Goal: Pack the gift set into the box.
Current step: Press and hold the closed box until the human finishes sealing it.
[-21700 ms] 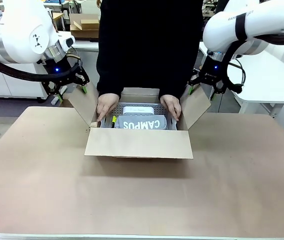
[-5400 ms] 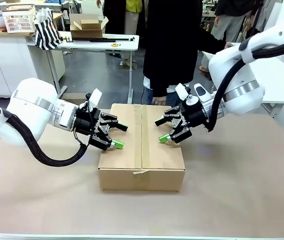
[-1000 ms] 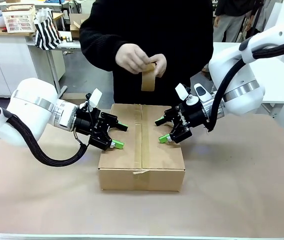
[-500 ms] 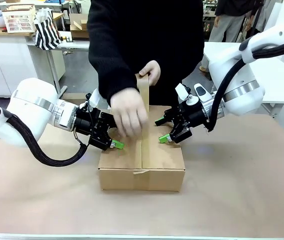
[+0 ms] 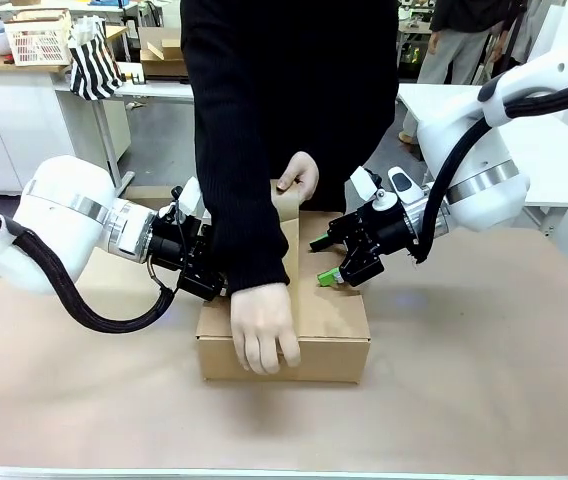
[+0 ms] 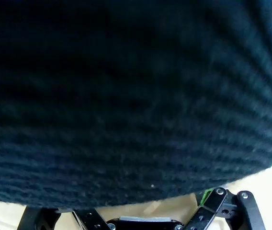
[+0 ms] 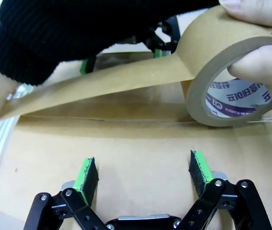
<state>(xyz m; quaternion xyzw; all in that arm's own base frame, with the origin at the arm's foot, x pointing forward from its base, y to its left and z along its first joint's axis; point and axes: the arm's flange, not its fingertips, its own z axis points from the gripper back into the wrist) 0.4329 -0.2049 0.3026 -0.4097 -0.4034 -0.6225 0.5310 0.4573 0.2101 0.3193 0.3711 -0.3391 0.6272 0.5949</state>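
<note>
Front view: closed brown box (image 5: 329,315), tape (image 5: 290,240) stretched over its seam

A robotics lab or workshop: two white robot arms (image 5: 74,215) flank a paper-covered bench (image 5: 484,370), with white worktables (image 5: 204,90), a basket (image 5: 39,40), a small carton (image 5: 164,55) and other people standing behind

Box (image 5: 329,320) top blocked along its middle: person's sleeve (image 5: 239,200) crosses the left half, directly in front of the left gripper (image 5: 209,275), and stretched tape (image 7: 102,81) spans the seam. Right gripper (image 5: 336,268), jaws spread, rests on the right half with bare cardboard under it. Desk (image 5: 484,380) near and right of the box is open.
</note>
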